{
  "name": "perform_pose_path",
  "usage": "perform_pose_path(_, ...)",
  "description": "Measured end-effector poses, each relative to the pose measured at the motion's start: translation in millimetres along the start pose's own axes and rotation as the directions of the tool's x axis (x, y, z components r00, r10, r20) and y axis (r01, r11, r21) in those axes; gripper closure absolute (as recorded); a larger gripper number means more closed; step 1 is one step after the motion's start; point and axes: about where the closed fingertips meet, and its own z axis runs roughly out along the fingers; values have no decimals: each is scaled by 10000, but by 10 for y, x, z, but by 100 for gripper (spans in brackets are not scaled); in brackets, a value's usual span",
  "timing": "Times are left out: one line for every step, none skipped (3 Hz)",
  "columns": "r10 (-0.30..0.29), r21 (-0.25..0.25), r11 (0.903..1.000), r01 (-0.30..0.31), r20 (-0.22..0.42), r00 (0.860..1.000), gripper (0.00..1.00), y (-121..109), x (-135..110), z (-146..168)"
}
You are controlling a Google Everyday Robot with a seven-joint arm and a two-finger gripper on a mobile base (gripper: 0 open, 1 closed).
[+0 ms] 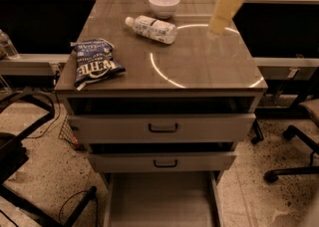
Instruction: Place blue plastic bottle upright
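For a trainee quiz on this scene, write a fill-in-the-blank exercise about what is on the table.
1. The bottle lies on its ____, not yet upright.
2. Just behind the bottle stands a white ____.
3. The gripper hangs above the ____, clear of the bottle.
4. The dark blue chip ____ lies apart from the bottle.

Missing words: side; bowl; table; bag.

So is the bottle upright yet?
No, the bottle lies on its side by the bowl, cap pointing left; the gripper hovers to its right.
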Motion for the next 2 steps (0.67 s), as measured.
perform_pose_path(175,689,9975,-142,-473,9987,0,-422,-484,111)
perform_pose_path(659,1354,9890,-591,-467,9967,0,-706,-927,230)
